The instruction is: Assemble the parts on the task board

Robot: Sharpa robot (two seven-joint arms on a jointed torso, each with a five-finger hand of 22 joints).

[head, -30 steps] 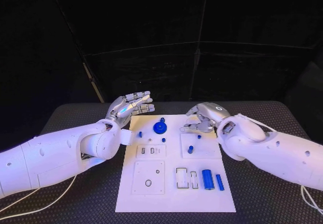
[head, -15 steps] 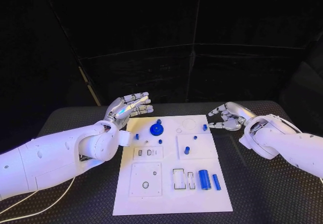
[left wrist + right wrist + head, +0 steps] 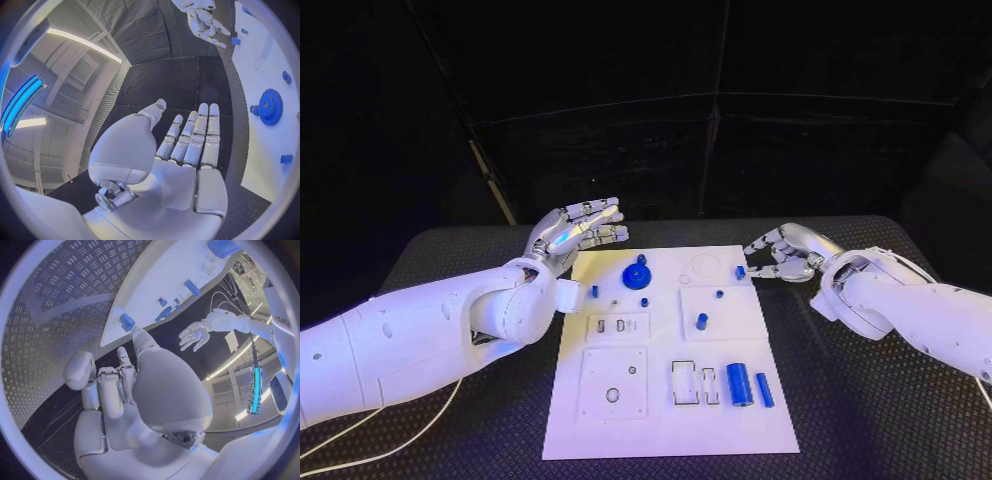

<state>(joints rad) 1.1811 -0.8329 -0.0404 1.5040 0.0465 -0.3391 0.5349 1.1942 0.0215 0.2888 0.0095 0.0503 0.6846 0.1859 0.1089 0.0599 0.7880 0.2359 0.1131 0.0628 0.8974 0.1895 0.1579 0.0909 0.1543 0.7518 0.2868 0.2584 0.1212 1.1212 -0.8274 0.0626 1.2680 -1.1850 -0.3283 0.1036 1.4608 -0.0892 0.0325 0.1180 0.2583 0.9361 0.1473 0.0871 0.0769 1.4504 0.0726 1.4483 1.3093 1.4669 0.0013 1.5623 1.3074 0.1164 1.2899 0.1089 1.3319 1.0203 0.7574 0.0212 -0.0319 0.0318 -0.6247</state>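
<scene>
The task board (image 3: 668,420) lay mid-counter (image 3: 877,400). The left hand (image 3: 574,232) hovered off its far left corner, the right hand (image 3: 783,254) beside its far right edge. Two cylinders (image 3: 750,385) lay side by side near its right front.

A flat white rectangular task board (image 3: 661,420) lies lengthwise in the middle of the black table, with raised white panels and slot cut-outs on its face. Near its far end sits a round blue toothed gear (image 3: 636,277) with a knob, and small blue pegs (image 3: 701,321) stand around the middle panels. Two blue cylinders (image 3: 740,384), one thick and one thin, lie side by side near the near right corner, and a small blue piece (image 3: 740,272), apparently a short peg, sits at the far right edge.
</scene>
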